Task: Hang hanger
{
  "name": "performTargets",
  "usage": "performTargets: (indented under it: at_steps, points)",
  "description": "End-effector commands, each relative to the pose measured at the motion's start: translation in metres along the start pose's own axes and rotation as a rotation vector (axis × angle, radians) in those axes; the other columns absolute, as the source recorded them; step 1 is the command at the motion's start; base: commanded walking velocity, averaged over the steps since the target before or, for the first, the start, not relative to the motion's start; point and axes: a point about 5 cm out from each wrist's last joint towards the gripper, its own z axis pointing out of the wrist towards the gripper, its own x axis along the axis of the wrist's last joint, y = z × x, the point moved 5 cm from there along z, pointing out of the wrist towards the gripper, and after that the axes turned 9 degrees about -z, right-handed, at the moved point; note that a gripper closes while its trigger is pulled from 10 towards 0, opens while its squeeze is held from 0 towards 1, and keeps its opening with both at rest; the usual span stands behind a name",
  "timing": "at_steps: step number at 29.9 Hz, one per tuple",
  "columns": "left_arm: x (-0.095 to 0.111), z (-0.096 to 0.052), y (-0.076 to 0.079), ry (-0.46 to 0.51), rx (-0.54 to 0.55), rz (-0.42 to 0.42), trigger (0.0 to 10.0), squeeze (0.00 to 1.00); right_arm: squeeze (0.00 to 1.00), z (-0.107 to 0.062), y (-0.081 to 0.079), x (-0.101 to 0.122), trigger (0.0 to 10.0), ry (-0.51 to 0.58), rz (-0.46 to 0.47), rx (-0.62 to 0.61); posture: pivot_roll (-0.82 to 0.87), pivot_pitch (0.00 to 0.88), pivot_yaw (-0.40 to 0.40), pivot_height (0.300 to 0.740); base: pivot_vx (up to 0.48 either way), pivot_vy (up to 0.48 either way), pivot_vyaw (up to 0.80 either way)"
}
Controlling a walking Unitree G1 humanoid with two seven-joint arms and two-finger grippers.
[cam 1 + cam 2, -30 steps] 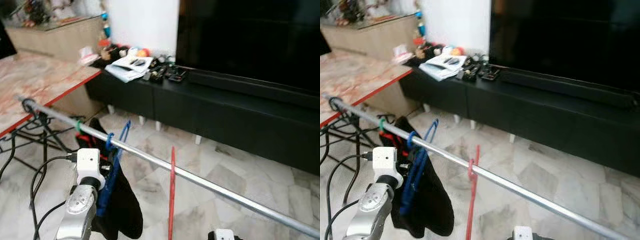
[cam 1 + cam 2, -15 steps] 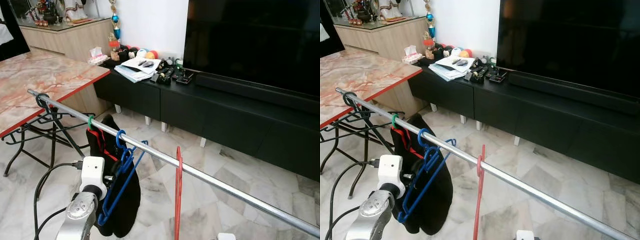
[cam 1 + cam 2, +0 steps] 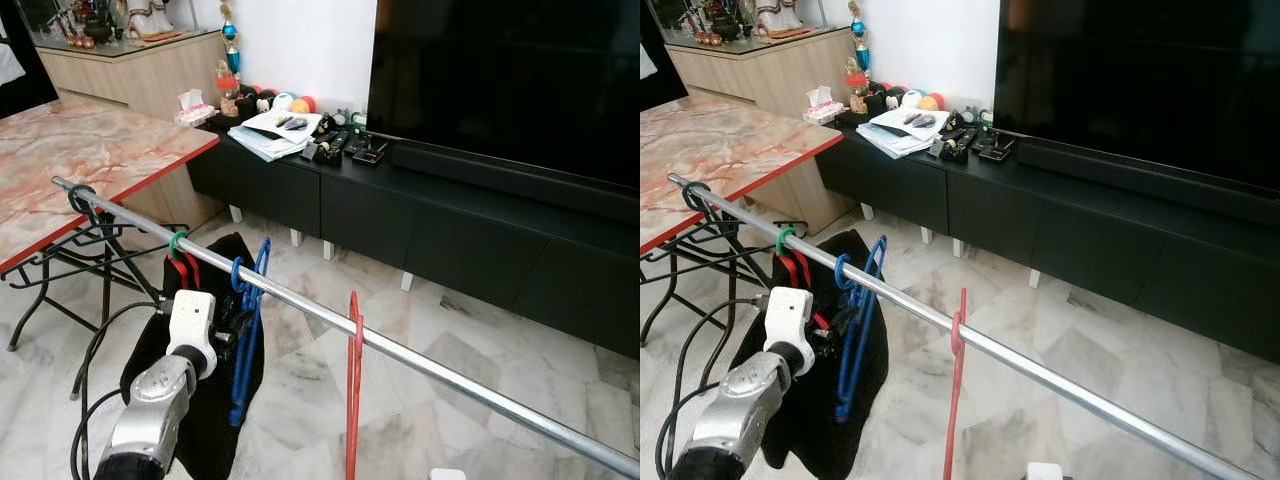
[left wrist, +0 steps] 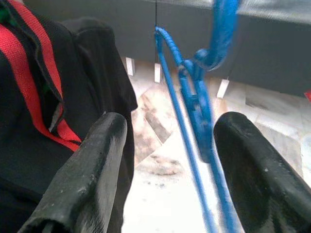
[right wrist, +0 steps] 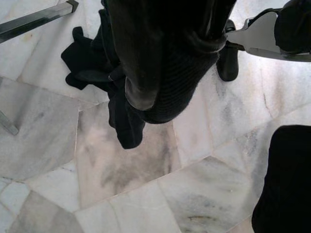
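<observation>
A blue hanger (image 3: 247, 335) hangs by its hook on the long silver rail (image 3: 450, 375), edge-on and nearly straight down. My left gripper (image 3: 228, 335) sits just beside it below the rail. In the left wrist view my left gripper (image 4: 172, 126) is open, and the blue hanger (image 4: 197, 104) stands between the fingers (image 4: 104, 150), closer to one of them, touching neither that I can see. A red hanger (image 3: 353, 385) hangs further right along the rail. A black garment with red trim (image 3: 200, 400) hangs from a green hook (image 3: 177, 243). The right arm's white wrist (image 3: 447, 474) sits low.
A marble table with a red edge (image 3: 120, 190) and folding legs stands left, with cables (image 3: 95, 350) trailing below. A black TV console (image 3: 450, 230) and TV run along the back. Black cloth (image 5: 112, 92) lies on the marble floor in the right wrist view.
The blue hanger has swung from a slant to hanging straight down. My left arm has lowered and moved closer to the rail. The head view shifted slightly.
</observation>
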Motion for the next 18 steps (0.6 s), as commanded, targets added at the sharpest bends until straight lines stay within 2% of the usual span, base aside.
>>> performTargets:
  at_steps: [1, 7, 13, 15, 18]
  points:
    - [-0.005, 0.002, -0.004, -0.041, -0.010, 0.005, 10.0, 0.00, 0.00, 0.000, -0.003, 0.002, 10.0, 0.005, -0.003, 0.005, 0.02, 0.014, 0.031, 0.740, 0.000, 0.000, 0.00]
    - [-0.015, 0.012, 0.011, -0.123, -0.087, 0.042, 10.0, 0.00, 0.00, 0.000, 0.010, 0.000, 10.0, -0.008, -0.002, -0.006, 0.01, 0.011, 0.032, 0.740, 0.000, 0.000, 0.00]
    - [-0.012, 0.016, 0.011, -0.116, -0.070, 0.043, 10.0, 0.00, 0.00, 0.000, 0.014, 0.000, 10.0, -0.011, -0.001, -0.011, 0.02, 0.012, 0.030, 0.740, 0.000, 0.000, 0.00]
    - [-0.017, 0.018, 0.009, -0.139, -0.038, 0.076, 10.0, 0.00, 0.00, 0.001, 0.014, 0.000, 10.0, -0.013, -0.003, -0.010, 0.01, 0.015, 0.030, 0.740, 0.000, 0.000, 0.00]
    - [-0.018, 0.021, 0.008, -0.149, 0.002, 0.080, 10.0, 0.00, 0.00, 0.000, 0.015, 0.000, 10.0, -0.014, -0.001, -0.008, 0.01, 0.016, 0.031, 0.740, 0.000, 0.000, 0.00]
